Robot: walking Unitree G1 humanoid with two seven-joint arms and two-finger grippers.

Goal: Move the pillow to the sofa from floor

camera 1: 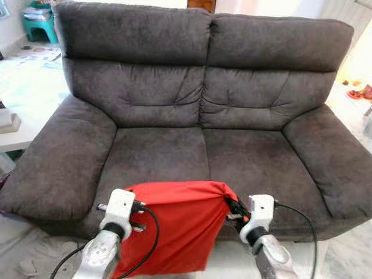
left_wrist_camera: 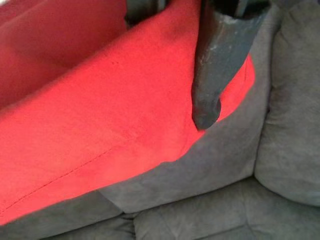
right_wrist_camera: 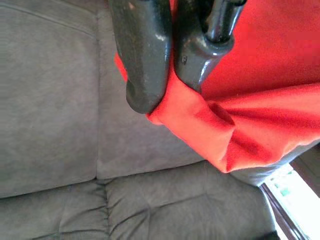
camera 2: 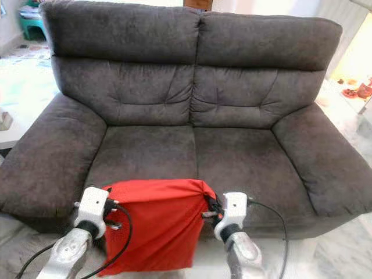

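From my left eye, I hold the red pillow (camera 1: 174, 224) up in front of the dark grey sofa (camera 1: 174, 99), its top edge level with the front of the seat cushions and its lower part hanging down before the sofa's front. My left claw (camera 1: 139, 210) grips the pillow's upper left corner and my right claw (camera 1: 232, 208) grips the bunched upper right corner. A teal stool (camera 1: 39, 24) stands behind the sofa on my left, and a white counter (camera 1: 26, 93) lies beside the left armrest.

From my right eye, the scene is the same: the pillow hangs between my two silver arms, short of the seat's front edge, with both seat cushions bare behind it.

In my left wrist view, one black finger (left_wrist_camera: 216, 65) lies across the red fabric, pressing it, with the other finger partly hidden behind the pillow's edge; the claw is pinching the pillow. Grey sofa cushions sit beyond the cloth.

In my right wrist view, my two black fingers (right_wrist_camera: 145, 55) are pressed together on a gathered fold of the red fabric, which bulges out just past the tips. The seat and back cushions of the sofa lie beyond.
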